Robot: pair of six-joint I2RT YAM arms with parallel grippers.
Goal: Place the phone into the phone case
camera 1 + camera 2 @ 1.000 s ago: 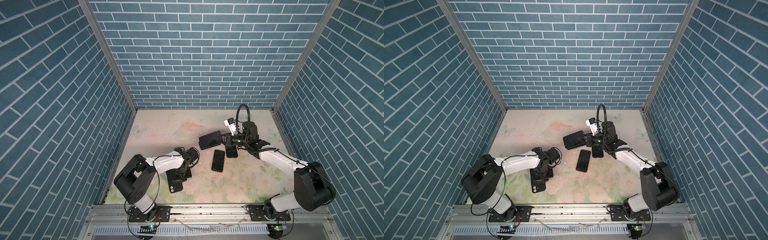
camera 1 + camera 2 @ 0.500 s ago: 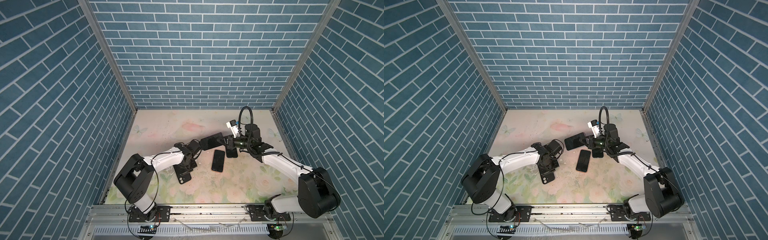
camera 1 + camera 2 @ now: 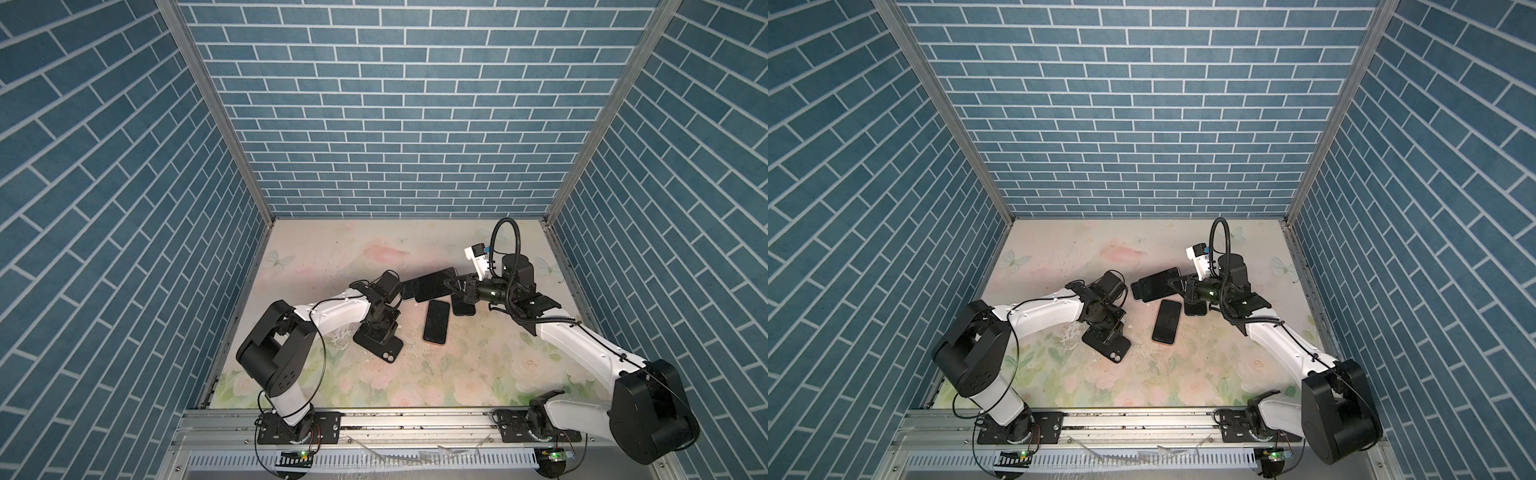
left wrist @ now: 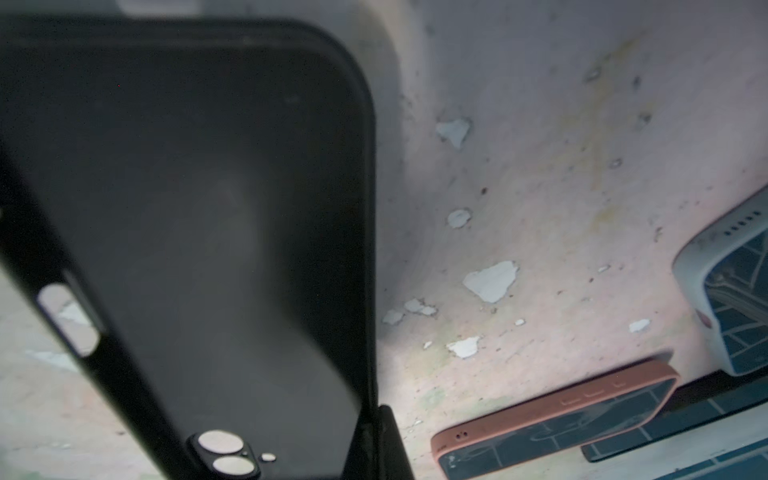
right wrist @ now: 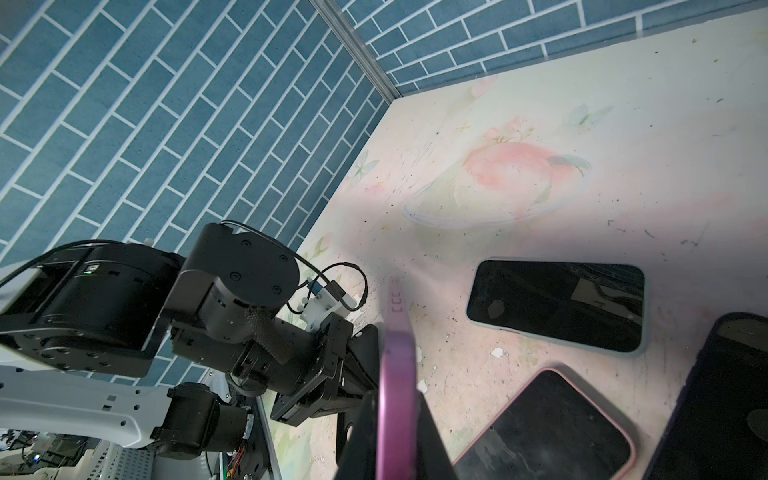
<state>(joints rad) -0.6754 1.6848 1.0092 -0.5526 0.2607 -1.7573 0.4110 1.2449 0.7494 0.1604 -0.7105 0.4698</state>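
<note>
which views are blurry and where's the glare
Left wrist view: the black case up close is soft, the chipped table behind sharper. Right wrist view: the purple-edged phone blurs at its near end; the grey-rimmed phone shows reflections. Both top views: sharp, evenly lit.

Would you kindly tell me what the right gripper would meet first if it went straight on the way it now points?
Probably the left arm's wrist: the right gripper, shut on the purple-edged phone, points toward it, phone end leading. Depth is unclear; it might pass beside.
</note>
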